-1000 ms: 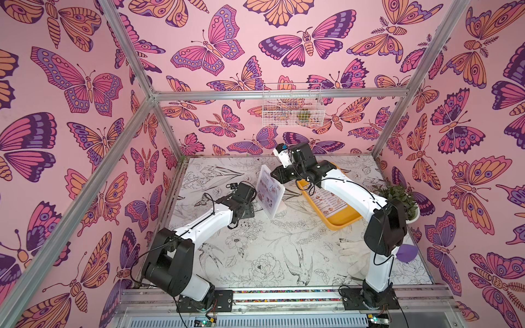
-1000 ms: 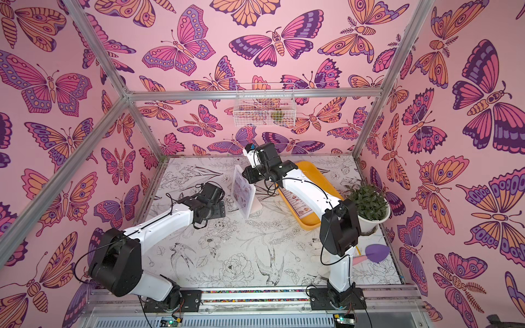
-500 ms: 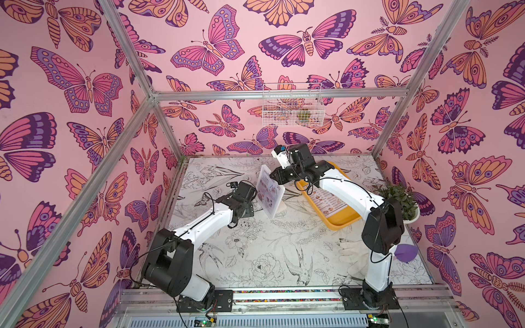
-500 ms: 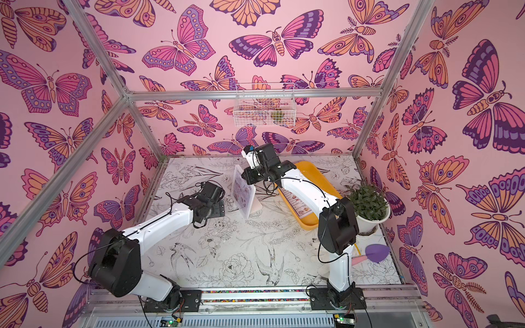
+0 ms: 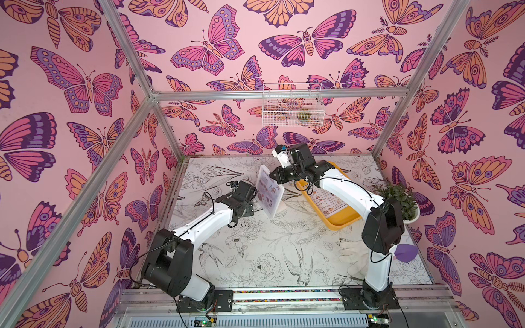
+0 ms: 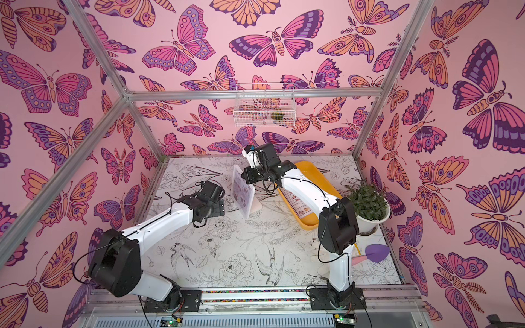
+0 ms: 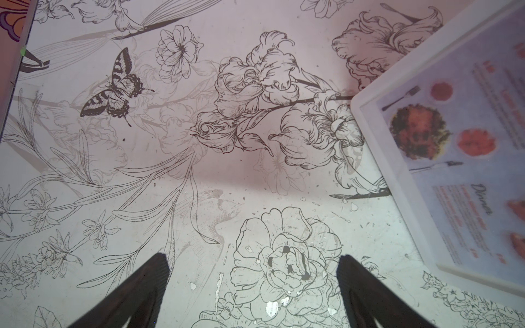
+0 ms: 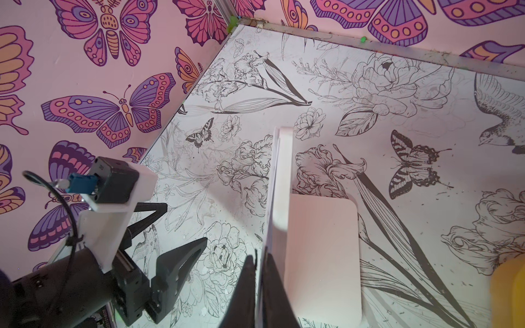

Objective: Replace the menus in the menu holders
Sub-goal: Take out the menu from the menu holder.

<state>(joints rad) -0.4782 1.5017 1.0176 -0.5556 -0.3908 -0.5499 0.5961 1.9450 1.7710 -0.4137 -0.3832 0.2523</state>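
Note:
The clear menu holder (image 5: 273,210) (image 6: 249,205) stands upright mid-table with a food-photo menu (image 5: 267,193) (image 7: 460,147) inside it. My right gripper (image 5: 273,178) (image 6: 245,177) (image 8: 259,257) is at the holder's top edge, which shows edge-on in the right wrist view. Its fingers are pressed together on the thin top edge of that menu. My left gripper (image 5: 250,205) (image 7: 252,257) (image 8: 184,223) hangs open just above the table beside the holder's printed face, holding nothing. A second menu (image 5: 331,200) (image 6: 298,203) lies flat in the yellow tray (image 5: 345,220).
A potted plant (image 5: 400,198) stands at the right edge behind the right arm. A purple object (image 5: 406,252) lies near that arm's base. A white wire basket (image 5: 292,105) hangs on the back wall. The cage walls close in the table on three sides.
The right gripper's jaws have closed at the holder's top edge, and the right arm has shifted slightly. The left arm has not moved.

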